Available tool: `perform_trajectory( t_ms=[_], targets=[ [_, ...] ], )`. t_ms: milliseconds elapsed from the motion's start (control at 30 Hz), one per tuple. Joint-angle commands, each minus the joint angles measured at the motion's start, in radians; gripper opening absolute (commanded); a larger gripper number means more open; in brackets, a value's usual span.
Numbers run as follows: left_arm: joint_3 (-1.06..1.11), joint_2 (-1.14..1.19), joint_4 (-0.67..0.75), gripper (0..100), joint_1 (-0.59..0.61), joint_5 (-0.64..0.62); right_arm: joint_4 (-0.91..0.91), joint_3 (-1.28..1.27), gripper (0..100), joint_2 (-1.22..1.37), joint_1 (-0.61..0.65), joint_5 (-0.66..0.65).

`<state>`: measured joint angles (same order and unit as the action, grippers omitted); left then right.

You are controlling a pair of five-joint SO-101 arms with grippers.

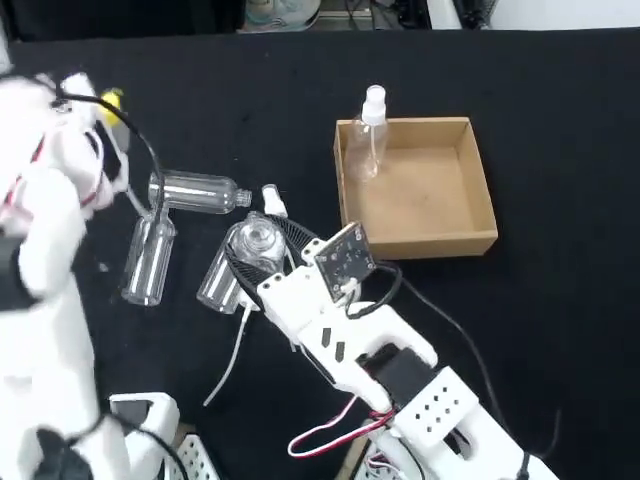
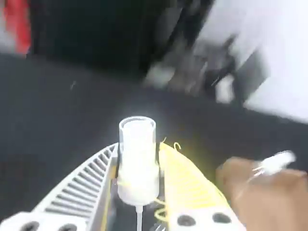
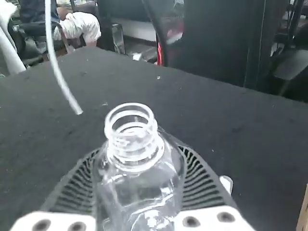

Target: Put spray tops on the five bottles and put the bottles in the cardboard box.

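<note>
**Top in one gripper, open bottle in the other, the two well apart**

- Left gripper (image 2: 138,148): fingers clamped on a spray top (image 2: 138,168), cap end pointing out past the fingertips.
- Right gripper (image 3: 137,155): closed around an upright bottle (image 3: 131,131). The bare threaded neck rises clear above the fingers.
- Cardboard box (image 1: 470,215) lies just beyond the right gripper. A capped bottle (image 1: 371,135) stands in the box's far corner.
- Three bare bottles (image 1: 200,192) lie on the table (image 1: 560,120) between the two grippers. A loose spray top (image 1: 272,200) is just past the right fingertips.

Risks, as I judge them:
- The neck is narrow. A dip tube arriving off-axis would catch the rim and bend, or push the bottle over in the grip.
- The clear wall is smooth, so the bottle may twist between the fingers when the top is screwed down.
- The lying bottles sit close to the right gripper, and a sweep could roll them.

Hard to make out:
- The held top's dip tube is cut off at the frame edge.
- The bottle's base is hidden under the right gripper, so I cannot tell whether it is resting or lifted.
- A thin white tube (image 3: 57,72) hangs near the neck, source unclear.
- The remaining tops cannot all be located.
</note>
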<state>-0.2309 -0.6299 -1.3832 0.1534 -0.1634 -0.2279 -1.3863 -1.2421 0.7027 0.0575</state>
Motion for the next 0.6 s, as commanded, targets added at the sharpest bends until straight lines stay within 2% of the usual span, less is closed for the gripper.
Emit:
perform_trajectory(
  t_ms=[0, 233, 467, 567],
  targets=[
    [-0.051, -0.130, 0.092, 3, -0.142, -0.028, 0.040, -0.001, 1.1, -0.022, 0.011, 0.008],
    [-0.053, -0.247, 0.198, 3, -0.300, -0.021, 0.040, -0.002, 1.1, -0.022, 0.011, 0.008],
    [-0.054, -0.226, 0.203, 3, -0.410, -0.018, 0.040, -0.002, 1.1, -0.022, 0.011, 0.006],
    [-0.054, -0.218, 0.195, 3, -0.453, 0.031, 0.040, -0.002, 1.1, -0.022, 0.011, 0.006]
  ],
)
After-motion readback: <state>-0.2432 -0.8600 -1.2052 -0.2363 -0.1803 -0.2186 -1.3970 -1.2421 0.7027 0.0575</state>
